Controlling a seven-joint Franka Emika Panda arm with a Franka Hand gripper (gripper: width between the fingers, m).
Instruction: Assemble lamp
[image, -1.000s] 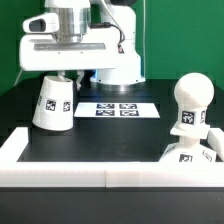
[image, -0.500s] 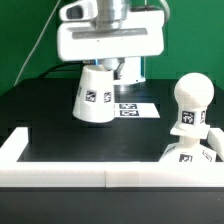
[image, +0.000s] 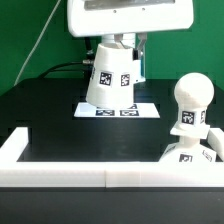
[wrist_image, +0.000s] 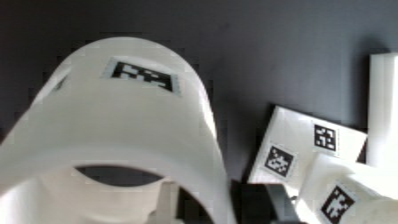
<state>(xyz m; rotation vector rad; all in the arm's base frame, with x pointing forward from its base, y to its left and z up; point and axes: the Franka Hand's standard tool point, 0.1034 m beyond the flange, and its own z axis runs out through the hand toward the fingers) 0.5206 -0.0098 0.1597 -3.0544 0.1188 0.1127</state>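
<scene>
Shade's moved: the white cup-like truncated-cone lamp shade (image: 110, 72) has gone from resting on the black counter (image: 60, 125) at the exterior view's left to hanging clear in the air, tilted, above the flat white marker board (image: 118, 108), and the arm has carried it toward the exterior view's right. You've got the jaws clenched on the shade's rim, with one finger seemingly inside the opening in the wrist view (wrist_image: 107, 150), though the exterior view hides the fingertips behind the shade's wall, so contact quality is a guess. The round white bulb with neck (image: 190, 102) already sits upright in the low square sloped white base (image: 186, 148) at the exterior view's right, tucked into the corner of the white raised border (image: 60, 170). Main risks as I read it: the shade hangs off-axis, so if you lower it without levelling, its lip will likely catch the bulb and knock it over or shove the base. A thin rim grip on smooth plastic could also slip or rotate during the traverse. Level it over the bulb before descending.
</scene>
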